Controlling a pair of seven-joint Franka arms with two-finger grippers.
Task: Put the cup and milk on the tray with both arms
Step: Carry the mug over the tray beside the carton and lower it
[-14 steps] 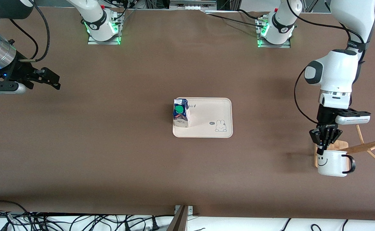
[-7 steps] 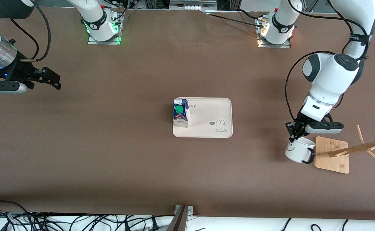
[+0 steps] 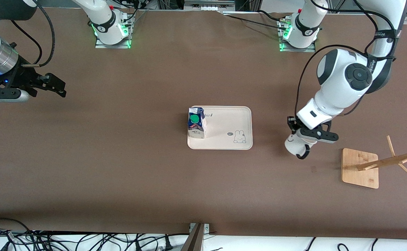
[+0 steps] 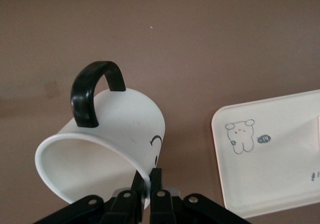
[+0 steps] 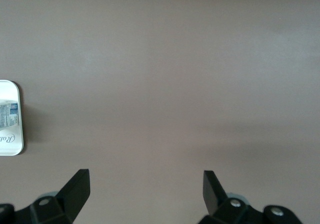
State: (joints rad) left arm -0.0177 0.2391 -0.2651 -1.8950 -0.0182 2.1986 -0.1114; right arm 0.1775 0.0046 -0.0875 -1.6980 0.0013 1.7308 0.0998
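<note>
The right hand (image 3: 55, 86) waits with its fingers spread wide and empty, over bare table (image 3: 120, 167) well apart from the tray (image 3: 224, 139), toward the right arm's end. On the tray, at its edge facing that end, stands the milk carton (image 3: 196, 125), upright with its green cap showing; it looks light and already placed. The left hand (image 3: 296, 131) pinches the rim of the smiley mug (image 3: 295, 145), tilted in the air over the table between the tray and the wooden rack base (image 3: 359, 168). The mug looks rigid, glossy and breakable; held by its thin wall alone it may swing, so it probably needs a gentle set-down on the tray's bunny end.
</note>
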